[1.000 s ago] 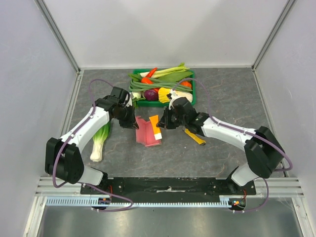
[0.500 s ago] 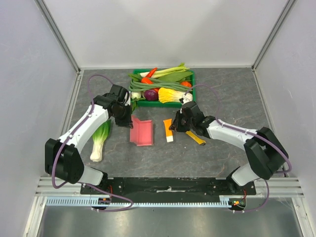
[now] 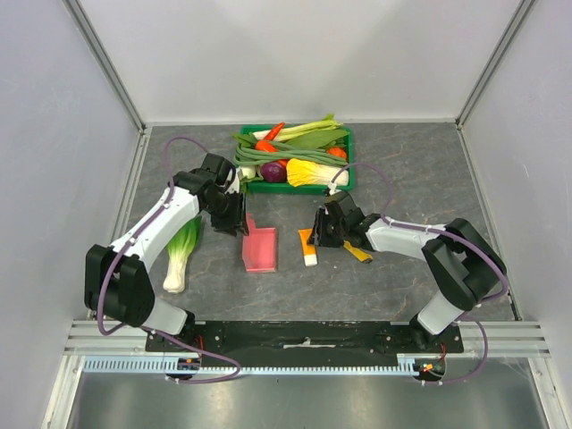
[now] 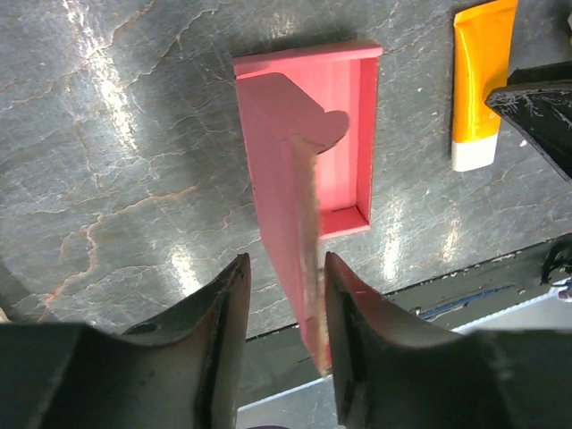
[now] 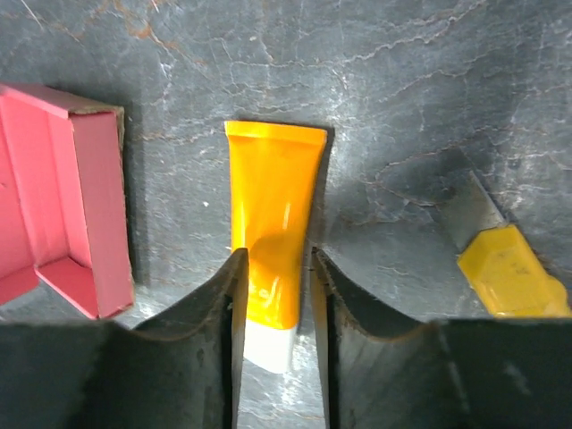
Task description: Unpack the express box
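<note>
**Box** [image 3: 260,250]: lies flat on the table [image 3: 402,179], opened, with its tray empty (neither wrist view shows anything inside). The long axis runs from the arm bases toward the back wall. The flap [image 4: 273,179] stands raised along the box's left side.

**Left claw** [image 4: 286,264]: at the box's far-left corner, jaws narrowly parted astride the flap. One finger touches it and a gap shows at the other, so I cannot tell whether it grips. This arm is nearer the box.

**Right claw** [image 5: 275,259]: just right of the box, jaws close on either side of an orange tube [image 5: 273,179] lying parallel to the box. I cannot tell whether the tube is pinched.

**Surroundings:** A yellow box cutter lies further right of the box. A crate [image 3: 268,189] beyond the box's far end holds vegetables. A leek [image 3: 181,255] lies left of the box.

**Judgement:** unpacking looks essentially complete. Any next move turns on the flap between the left jaws.
</note>
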You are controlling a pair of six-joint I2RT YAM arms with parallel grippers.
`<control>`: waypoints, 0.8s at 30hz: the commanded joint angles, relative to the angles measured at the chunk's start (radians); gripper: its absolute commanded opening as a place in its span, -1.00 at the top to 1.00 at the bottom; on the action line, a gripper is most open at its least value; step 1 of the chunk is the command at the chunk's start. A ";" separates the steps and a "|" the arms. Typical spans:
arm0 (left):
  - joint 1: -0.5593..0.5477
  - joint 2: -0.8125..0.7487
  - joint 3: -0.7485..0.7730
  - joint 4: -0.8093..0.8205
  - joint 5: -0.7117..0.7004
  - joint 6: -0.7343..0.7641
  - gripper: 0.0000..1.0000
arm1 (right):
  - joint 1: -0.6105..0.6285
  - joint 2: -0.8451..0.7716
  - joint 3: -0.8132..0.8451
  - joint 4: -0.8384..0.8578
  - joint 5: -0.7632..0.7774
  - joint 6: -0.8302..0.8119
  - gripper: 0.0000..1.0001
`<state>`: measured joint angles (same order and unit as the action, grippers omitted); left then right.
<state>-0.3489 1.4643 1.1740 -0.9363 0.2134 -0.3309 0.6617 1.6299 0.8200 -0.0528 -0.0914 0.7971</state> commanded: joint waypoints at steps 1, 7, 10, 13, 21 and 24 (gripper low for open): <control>0.001 -0.047 0.038 0.027 0.046 0.029 0.00 | -0.001 -0.057 -0.010 -0.008 0.045 -0.013 0.05; 0.001 -0.116 0.032 0.050 0.081 0.027 -0.23 | 0.001 -0.130 0.033 -0.087 0.076 -0.062 -0.37; 0.001 -0.139 0.030 0.054 0.109 0.029 -0.54 | -0.001 -0.186 0.047 -0.123 0.085 -0.070 -0.59; 0.001 -0.180 0.023 0.063 0.122 0.024 -0.75 | -0.001 -0.266 0.057 -0.172 0.130 -0.076 -0.71; 0.001 -0.419 -0.028 0.097 0.159 -0.060 -0.82 | -0.001 -0.528 0.111 -0.392 0.269 -0.121 -0.85; 0.001 -0.551 -0.004 0.088 0.090 -0.065 -0.86 | -0.001 -0.659 0.165 -0.504 0.358 -0.163 -0.96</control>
<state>-0.3492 1.0641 1.1481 -0.8814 0.3401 -0.3553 0.6617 1.1259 0.8875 -0.3889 0.1226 0.6998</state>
